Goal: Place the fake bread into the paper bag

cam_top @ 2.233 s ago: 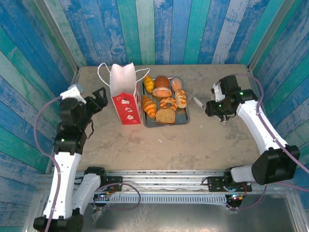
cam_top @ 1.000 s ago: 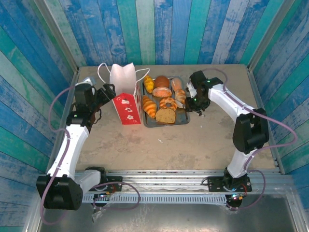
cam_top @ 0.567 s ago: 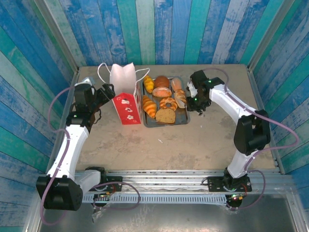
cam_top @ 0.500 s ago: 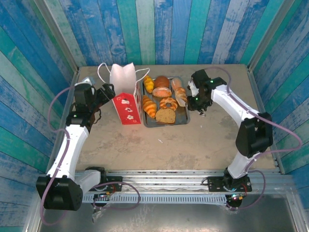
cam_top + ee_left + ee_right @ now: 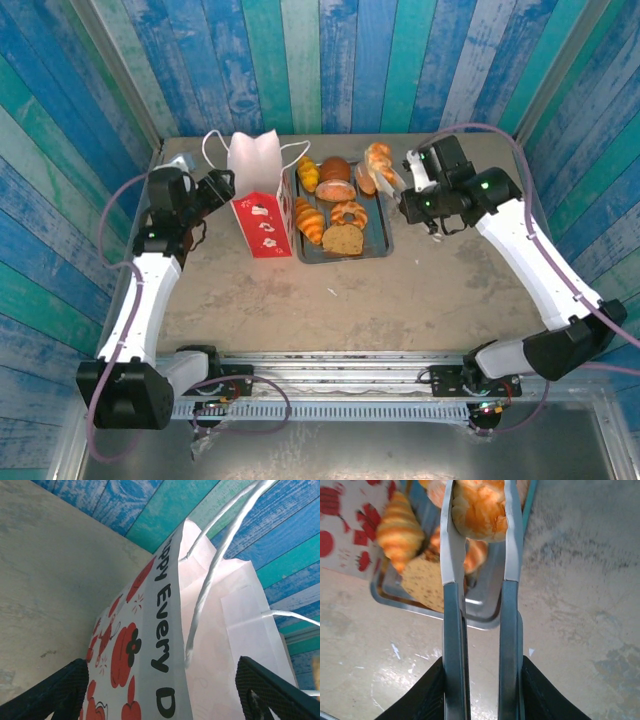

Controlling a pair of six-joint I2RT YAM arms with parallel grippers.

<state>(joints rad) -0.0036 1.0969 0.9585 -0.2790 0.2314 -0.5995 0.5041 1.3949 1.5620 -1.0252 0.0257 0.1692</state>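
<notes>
The right claw (image 5: 480,487) is pinching 1 roll (image 5: 480,511), pointing along the tray's (image 5: 415,609) length, while the left claw (image 5: 161,682) is gaping beside the paper bag (image 5: 235,630).

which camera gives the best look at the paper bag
Top external: the whole paper bag stands upright, just left of the tray. The left wrist view shows its printed side and cord handles close up but cropped. The right wrist view catches a blurred red-printed corner.
</notes>
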